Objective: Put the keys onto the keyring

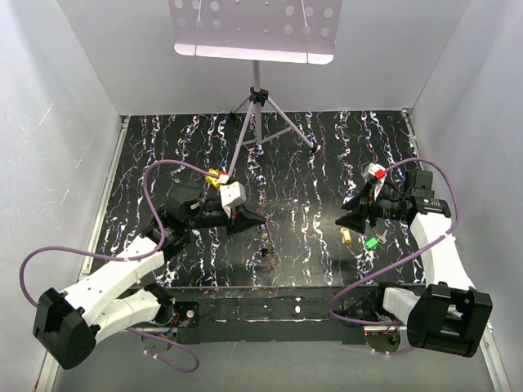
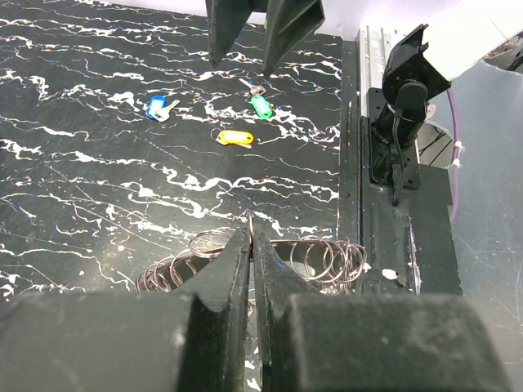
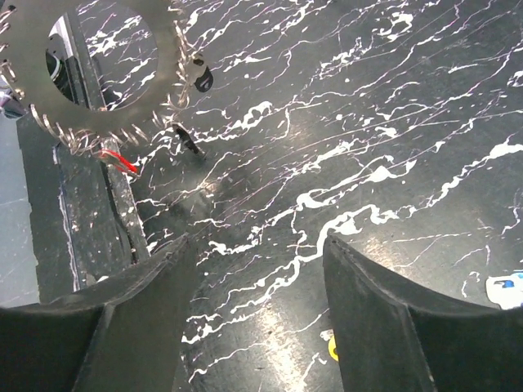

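Keyring held upright by left hand, face toward right hand.

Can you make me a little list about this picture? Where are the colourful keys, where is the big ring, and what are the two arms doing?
Table: black with white streaks
Keyring: right at the left end effector's tips
Blue key: flat on the table
Green key: flat on the table
Yellow key: flat on the table
Keys on keyring: none of the three yet
Left end effector: shut; grip on keyring unclear
Right end effector: open, empty, near the keys
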`<state>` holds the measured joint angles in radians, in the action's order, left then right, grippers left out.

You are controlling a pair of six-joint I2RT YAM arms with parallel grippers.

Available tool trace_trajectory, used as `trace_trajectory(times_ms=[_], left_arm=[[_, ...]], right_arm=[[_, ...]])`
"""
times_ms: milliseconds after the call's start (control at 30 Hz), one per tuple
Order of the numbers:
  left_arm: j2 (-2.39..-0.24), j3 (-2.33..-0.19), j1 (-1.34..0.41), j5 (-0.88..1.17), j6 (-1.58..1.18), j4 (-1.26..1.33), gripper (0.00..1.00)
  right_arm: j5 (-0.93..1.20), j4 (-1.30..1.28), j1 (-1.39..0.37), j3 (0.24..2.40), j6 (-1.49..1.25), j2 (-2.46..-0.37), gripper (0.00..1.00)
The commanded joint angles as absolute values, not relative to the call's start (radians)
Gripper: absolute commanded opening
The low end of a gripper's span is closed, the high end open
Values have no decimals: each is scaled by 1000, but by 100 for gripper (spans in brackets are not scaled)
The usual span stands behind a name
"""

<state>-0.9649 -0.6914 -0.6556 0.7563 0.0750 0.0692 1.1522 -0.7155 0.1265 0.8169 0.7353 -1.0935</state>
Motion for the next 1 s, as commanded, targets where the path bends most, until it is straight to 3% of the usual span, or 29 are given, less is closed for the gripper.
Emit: trace_trajectory(times_ms=[0, 367, 800, 967], left_arm=[[-942, -726, -649, 765, 95, 95, 0], [-927, -750, -650, 736, 87, 60, 0], [-908, -755, -650, 756, 112, 34, 0], [-910, -756, -650, 764, 112, 32, 0]], right_arm=[[1206, -617, 150, 778, 704, -1069, 70], [850, -549, 163, 813, 509, -1077, 69], [700, -620, 176, 879, 411, -1308, 66], [687, -663, 178, 960, 367, -1466, 56]])
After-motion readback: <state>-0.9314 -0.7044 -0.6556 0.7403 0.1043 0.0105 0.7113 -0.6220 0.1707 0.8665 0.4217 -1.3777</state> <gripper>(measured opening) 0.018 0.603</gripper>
